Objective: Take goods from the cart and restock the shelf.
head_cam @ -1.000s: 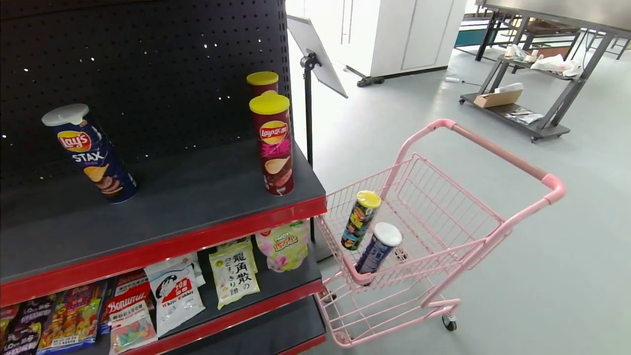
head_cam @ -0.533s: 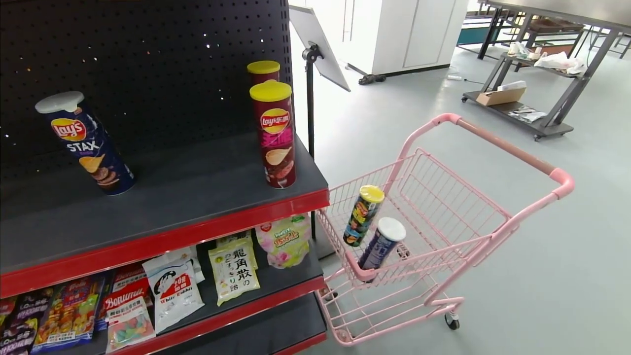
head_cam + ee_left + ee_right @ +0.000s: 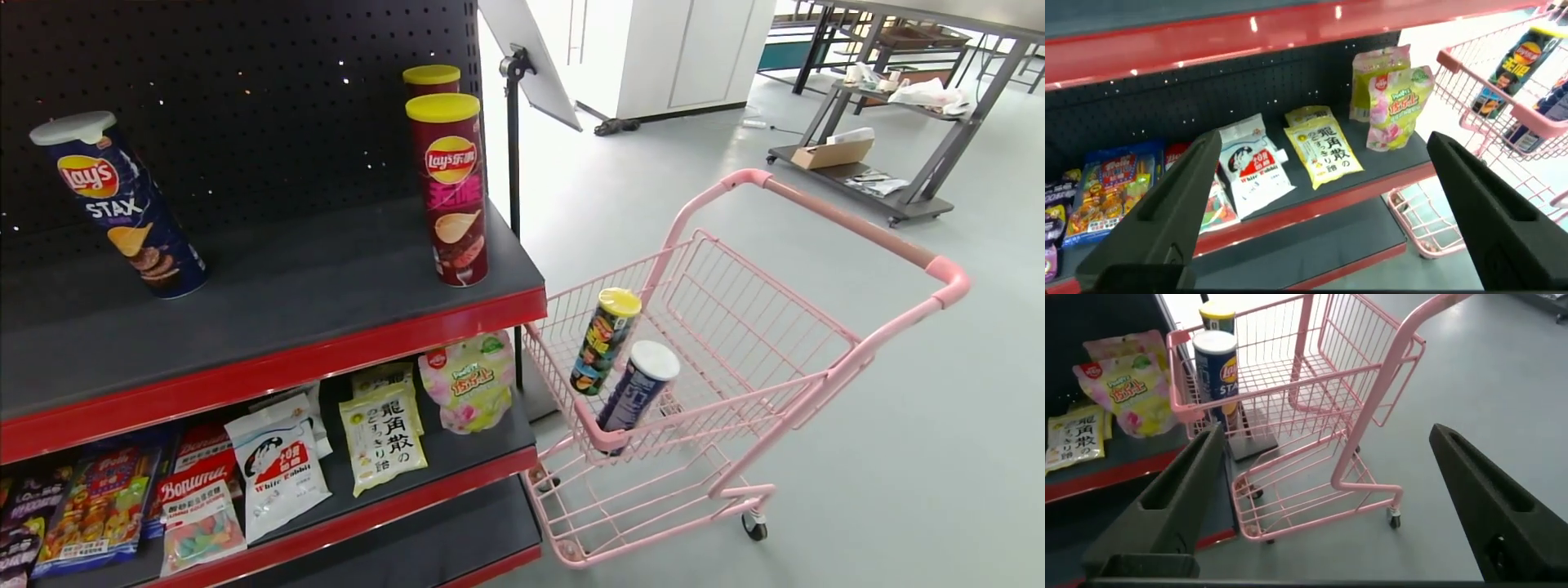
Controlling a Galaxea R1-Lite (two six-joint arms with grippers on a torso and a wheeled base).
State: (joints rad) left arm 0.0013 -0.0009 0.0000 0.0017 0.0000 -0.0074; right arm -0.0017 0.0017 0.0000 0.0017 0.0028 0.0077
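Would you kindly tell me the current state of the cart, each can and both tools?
Cart: holds two cans.
Yellow-lidded can: standing in the cart, lid on.
White-lidded can: standing in the cart, lid on.
Blue shelf can: upright, lid on.
Front red can: upright, lid on.
Rear red can: lid on, behind the front one.
Left tool: open, empty.
Right tool: open, empty.

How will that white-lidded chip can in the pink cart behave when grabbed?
The white-lidded can is a smooth, rigid-looking tube: probably stiff, light, somewhat slippery. Standing tall in the wire cart, it may tip if nudged.
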